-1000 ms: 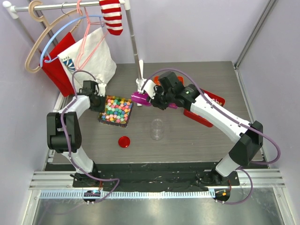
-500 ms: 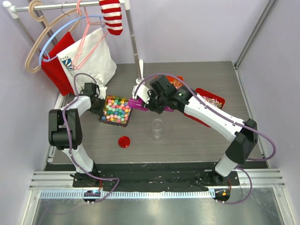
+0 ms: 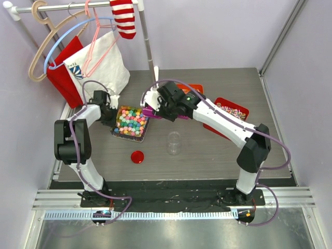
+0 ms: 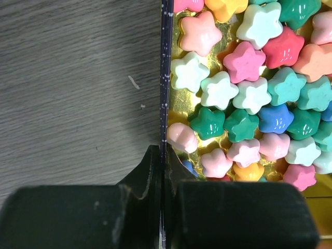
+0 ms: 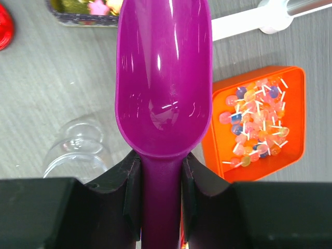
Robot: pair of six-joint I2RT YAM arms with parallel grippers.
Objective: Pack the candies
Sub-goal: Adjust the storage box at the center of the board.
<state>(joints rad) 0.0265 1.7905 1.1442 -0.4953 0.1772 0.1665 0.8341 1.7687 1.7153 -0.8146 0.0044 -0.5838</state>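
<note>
The candies (image 3: pixel 129 122) are small star-shaped sweets in pastel colours, filling a dark tin (image 3: pixel 127 137) left of centre. My left gripper (image 3: pixel 110 111) is shut on the tin's far-left wall; in the left wrist view its jaws (image 4: pixel 165 155) pinch the thin rim (image 4: pixel 166 78) beside the candies (image 4: pixel 244 88). My right gripper (image 3: pixel 165 108) is shut on the handle of a purple scoop (image 3: pixel 150 111). The scoop's bowl (image 5: pixel 163 78) is empty and hangs at the tin's right edge. The right gripper (image 5: pixel 161 161) clamps the handle on both sides.
A clear jar (image 3: pixel 174 142) stands open at centre, also in the right wrist view (image 5: pixel 78 150), with a red lid (image 3: pixel 137 156) to its left. An orange tin (image 5: pixel 218 150) of wrapped sweets and a red tin (image 3: pixel 244 111) sit at the right. A hanger rack and bags stand behind.
My right arm has moved slightly with the purple scoop, still at the dark tin's right edge. The left gripper has moved down and closed on the tin's wall.
</note>
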